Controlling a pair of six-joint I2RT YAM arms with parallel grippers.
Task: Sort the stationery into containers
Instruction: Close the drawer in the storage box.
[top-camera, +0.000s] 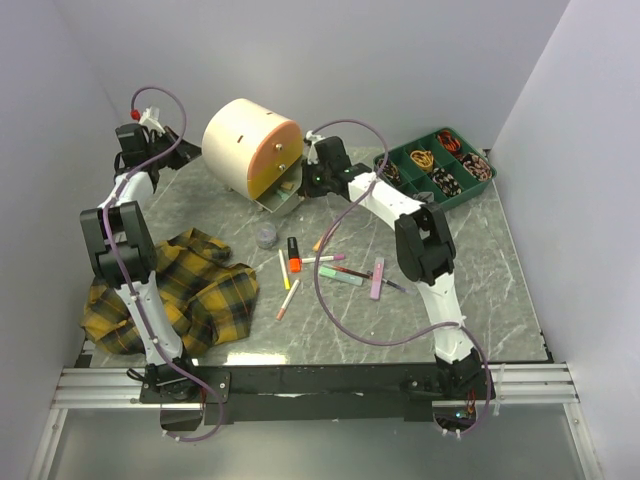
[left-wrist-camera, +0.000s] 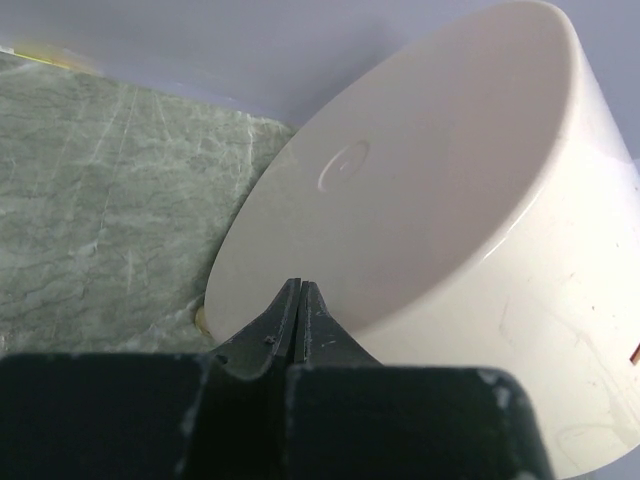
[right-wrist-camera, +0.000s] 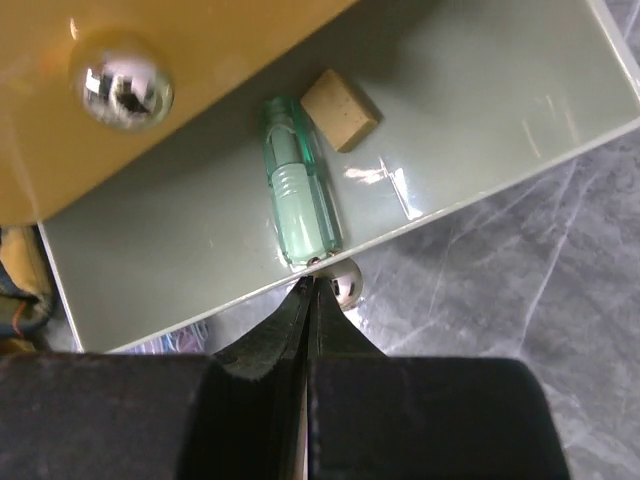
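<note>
right gripper (right-wrist-camera: 308, 290), tips pressed together empty beside the knob (right-wrist-camera: 347, 283) of the open lower drawer (right-wrist-camera: 480, 120) holding 1 green highlighter (right-wrist-camera: 298, 200) and 1 tan block (right-wrist-camera: 340, 110), should back straight out without nudging it; left gripper (left-wrist-camera: 300, 300), likewise closed empty, sits behind the cream chest (left-wrist-camera: 450, 200).

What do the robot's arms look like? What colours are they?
The left arm and right arm are white tubes joined by chunky black blocks. A thin purple cable loops loosely along each one. The left gripper and right gripper are black, narrowing to a point like a beak.
</note>
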